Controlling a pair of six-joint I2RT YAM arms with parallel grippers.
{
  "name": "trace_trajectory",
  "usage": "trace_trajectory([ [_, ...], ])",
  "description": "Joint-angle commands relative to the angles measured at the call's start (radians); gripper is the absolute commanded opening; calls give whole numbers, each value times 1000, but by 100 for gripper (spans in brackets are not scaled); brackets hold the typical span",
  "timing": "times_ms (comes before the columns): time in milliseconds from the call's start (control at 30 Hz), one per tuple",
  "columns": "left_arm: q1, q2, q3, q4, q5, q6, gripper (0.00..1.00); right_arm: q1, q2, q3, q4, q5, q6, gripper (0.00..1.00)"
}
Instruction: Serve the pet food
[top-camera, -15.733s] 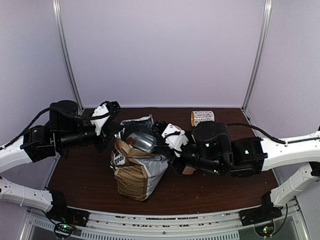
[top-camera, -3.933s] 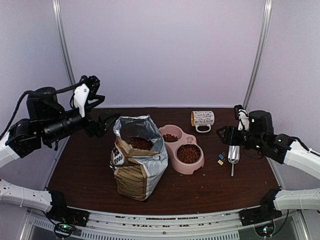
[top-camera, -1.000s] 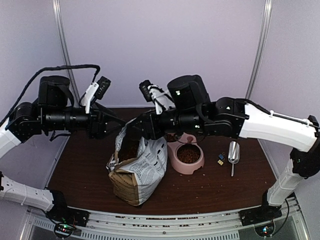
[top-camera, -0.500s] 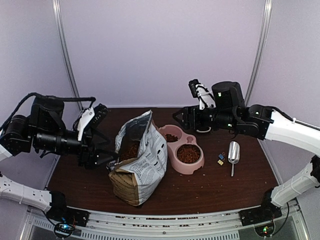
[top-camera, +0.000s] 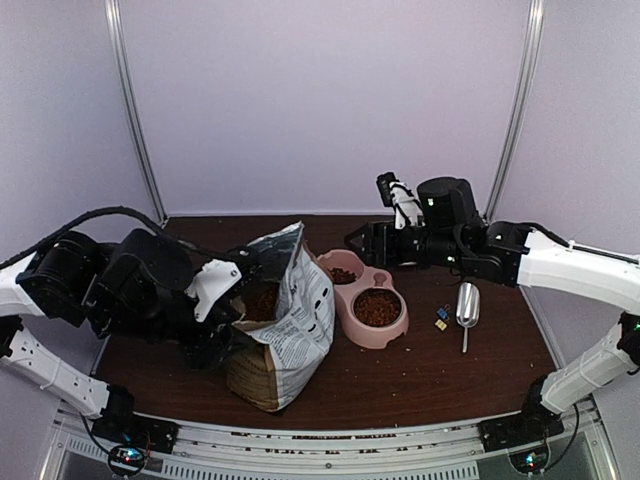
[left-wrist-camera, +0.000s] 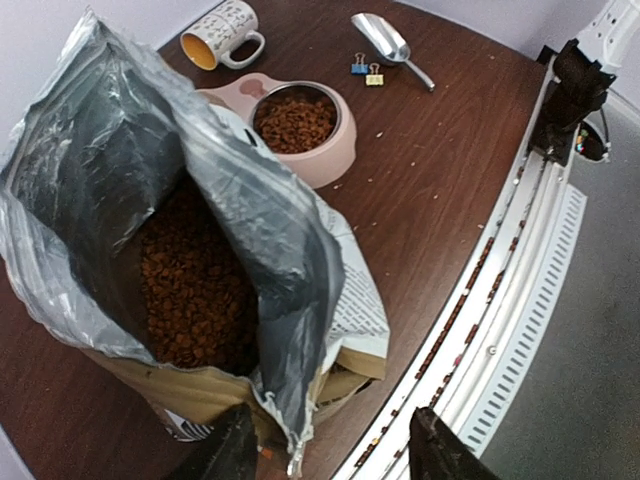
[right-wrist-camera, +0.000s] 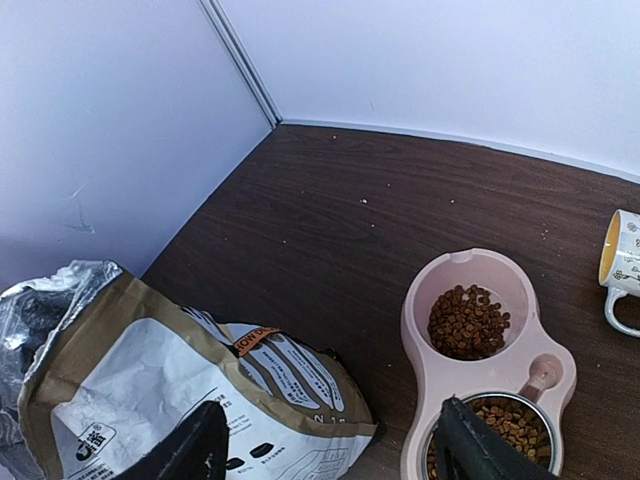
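Note:
Pet food shows as reddish-brown kibble in the open bag (left-wrist-camera: 195, 290) and in both cups of the pink double bowl (top-camera: 362, 283), the far heap (right-wrist-camera: 467, 321) smaller than the near one (top-camera: 377, 308). The kraft and white bag (top-camera: 290, 330) stands with its foil mouth wide open. My left gripper (left-wrist-camera: 330, 455) hangs open above the bag's near side; the torn foil edge lies between its fingers without touching them. My right gripper (right-wrist-camera: 335, 455) is open and empty, high over the table between bag and bowl.
A metal scoop (top-camera: 467, 303) lies right of the bowl, with two small binder clips (top-camera: 440, 318) beside it. A printed mug (right-wrist-camera: 622, 265) stands at the back right. The table's near edge and rail (left-wrist-camera: 500, 300) run close to the bag.
My right arm drew back from over the bag to the right, toward the bowl's far end. My left arm dropped lower and nearer, close against the bag's left side.

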Motion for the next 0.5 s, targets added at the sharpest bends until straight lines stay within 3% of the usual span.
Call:
trace_trajectory([
  [0, -23, 30, 54, -99, -189, -53, 53, -5, 10, -14, 51, -29, 22, 72],
  [200, -56, 15, 73, -122, -223, -55, 51, -5, 9, -22, 51, -17, 17, 72],
  [467, -61, -51, 48, -105, -155, -86, 61, -5, 24, -19, 60, -18, 18, 72],
])
